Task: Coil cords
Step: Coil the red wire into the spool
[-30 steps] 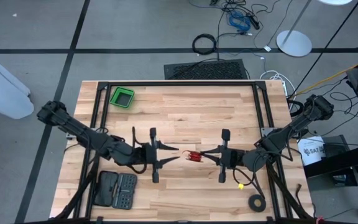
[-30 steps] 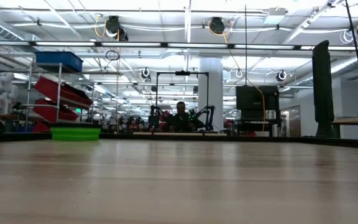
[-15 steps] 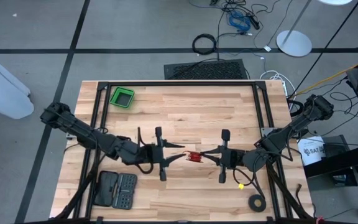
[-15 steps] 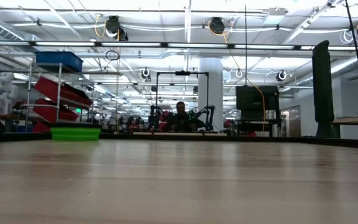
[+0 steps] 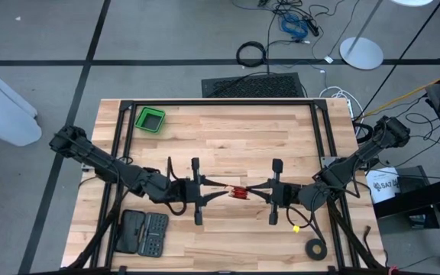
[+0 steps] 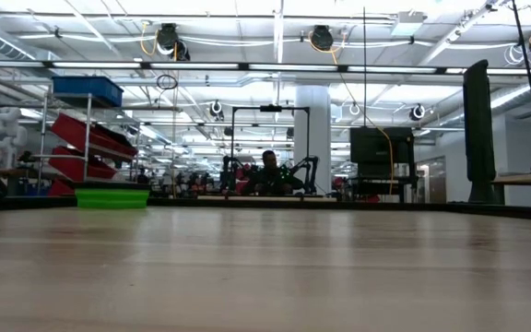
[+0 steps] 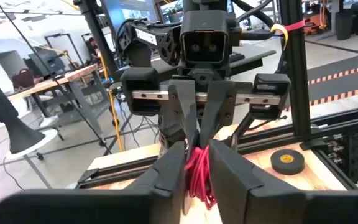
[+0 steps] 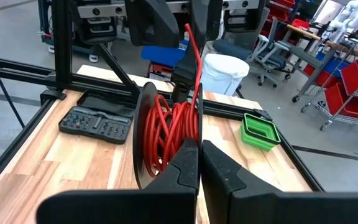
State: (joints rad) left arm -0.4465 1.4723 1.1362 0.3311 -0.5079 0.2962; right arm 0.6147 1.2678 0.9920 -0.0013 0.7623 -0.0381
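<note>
Two tools meet over the middle of the surface (image 5: pixel 228 145), well away from the green bin (image 5: pixel 150 119) at its far left corner, and between them sits the cord (image 5: pixel 239 192), a small red and dark bundle. The right tool (image 5: pixel 261 187) is clenched on the coil: its wrist view shows the dark rim of the spool holding the red loops (image 8: pixel 166 134) pinched between its closed fingers (image 8: pixel 185 165) with a strand running up toward the opposite arm. The left tool (image 5: pixel 218 189) stands partly closed around the same bundle, fingers (image 7: pixel 173 171) on either side of the red strands (image 7: pixel 197 168); whether it bears firmly on them cannot be told. The step in hand appears to be a handover or tightening of the coil between the arms. The next move likely calls for the left tool to firm its hold before the right lets go, keeping the loops from springing apart. Only the wrist views reveal the loops and finger contact; the high view shows just a red speck, yet it alone places both arms, the black tool case (image 5: pixel 145 233) and the tape ring (image 5: pixel 315 248) relative to the bin. The low view shows neither tool nor cord.
</note>
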